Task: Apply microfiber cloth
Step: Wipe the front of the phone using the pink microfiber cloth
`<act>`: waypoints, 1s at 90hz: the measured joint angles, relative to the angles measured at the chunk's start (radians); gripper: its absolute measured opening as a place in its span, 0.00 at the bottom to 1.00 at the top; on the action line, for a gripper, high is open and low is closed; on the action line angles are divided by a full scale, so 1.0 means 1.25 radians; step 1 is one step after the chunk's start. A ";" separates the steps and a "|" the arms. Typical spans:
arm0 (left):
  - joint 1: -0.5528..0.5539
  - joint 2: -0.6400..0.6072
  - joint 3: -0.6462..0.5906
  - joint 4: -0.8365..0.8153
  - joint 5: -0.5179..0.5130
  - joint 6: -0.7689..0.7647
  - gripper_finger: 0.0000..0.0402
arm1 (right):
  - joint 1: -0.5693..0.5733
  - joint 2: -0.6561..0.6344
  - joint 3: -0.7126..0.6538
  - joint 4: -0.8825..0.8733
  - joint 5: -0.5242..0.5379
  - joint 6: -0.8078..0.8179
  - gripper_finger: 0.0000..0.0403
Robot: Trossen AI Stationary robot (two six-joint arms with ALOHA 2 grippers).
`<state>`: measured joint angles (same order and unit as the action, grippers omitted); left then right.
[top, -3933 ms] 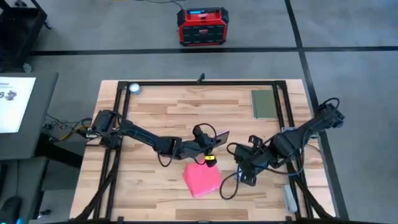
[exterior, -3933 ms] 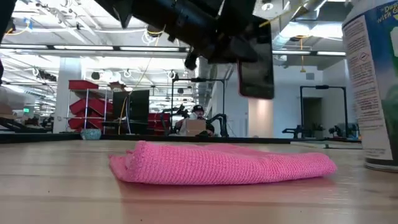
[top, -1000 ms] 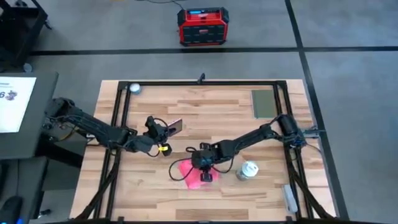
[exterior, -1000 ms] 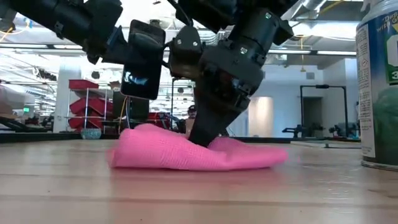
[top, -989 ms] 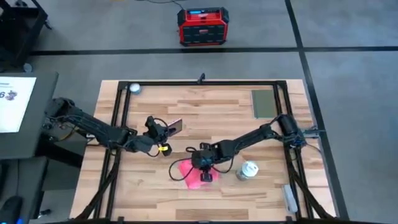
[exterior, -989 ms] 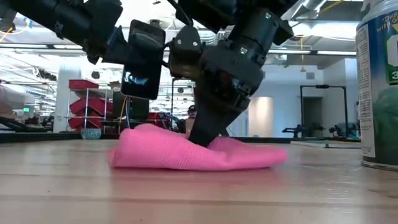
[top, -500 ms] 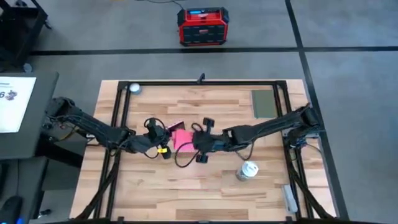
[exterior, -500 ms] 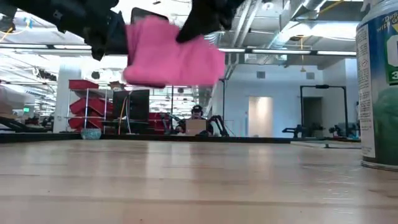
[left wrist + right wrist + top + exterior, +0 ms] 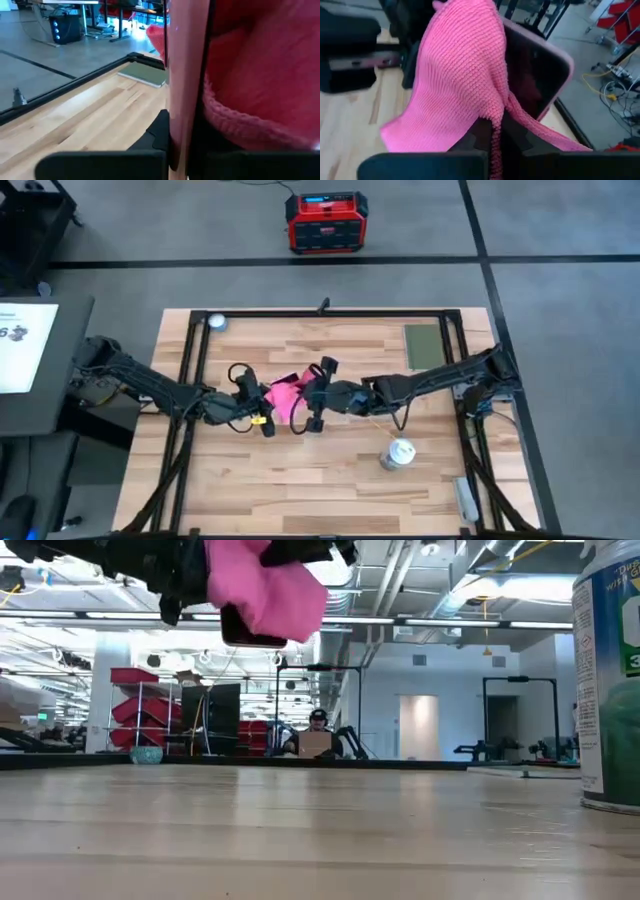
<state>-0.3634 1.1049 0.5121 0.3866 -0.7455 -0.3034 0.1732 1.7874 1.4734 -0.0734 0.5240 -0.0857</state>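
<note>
Overhead: both arms meet near the middle of the wooden table (image 9: 330, 480). Left gripper (image 9: 258, 394) reaches in from the left, right gripper (image 9: 312, 397) from the right; the microfiber cloth (image 9: 286, 396) is bunched between them, raised off the boards. The phone under it is mostly covered from this angle. An olive-green pad (image 9: 423, 346) lies near the far right corner, a spray can (image 9: 399, 453) stands on the near right, well apart from the grippers. A red case (image 9: 325, 222) sits on the floor beyond the table.

Low view: cloth (image 9: 265, 590) hangs in the air well above the tabletop, draped over the dark-faced phone (image 9: 252, 632), whose lower edge shows below the fabric. Can (image 9: 607, 680) at the right edge. A person sits far back in the room.

Left wrist view: phone (image 9: 185, 85) seen edge-on, pinched upright between the left fingers; cloth (image 9: 265, 75) lies against its face side. Pad (image 9: 145, 75) visible on the table beyond.

Right wrist view: right fingers pressed together on a fold of the cloth (image 9: 460, 85), which is laid across the black screen of the pink-rimmed phone (image 9: 540, 75).
</note>
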 joint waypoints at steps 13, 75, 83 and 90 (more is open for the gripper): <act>0.000 0.000 0.000 0.002 -0.003 -0.003 0.01 | -0.010 0.000 0.000 0.053 -0.003 -0.034 0.00; 0.000 0.013 0.000 0.005 -0.006 -0.010 0.01 | -0.021 0.002 -0.028 0.045 -0.011 0.018 0.00; 0.000 0.027 0.000 0.014 -0.005 -0.021 0.01 | -0.027 0.001 0.014 0.044 -0.011 -0.022 0.00; 0.000 0.040 0.000 0.021 0.001 -0.024 0.01 | -0.030 0.001 0.044 0.032 -0.009 -0.041 0.00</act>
<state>-0.3634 1.1548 0.5121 0.4126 -0.7440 -0.3328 0.1354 1.7882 1.5286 -0.0339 0.5122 -0.1370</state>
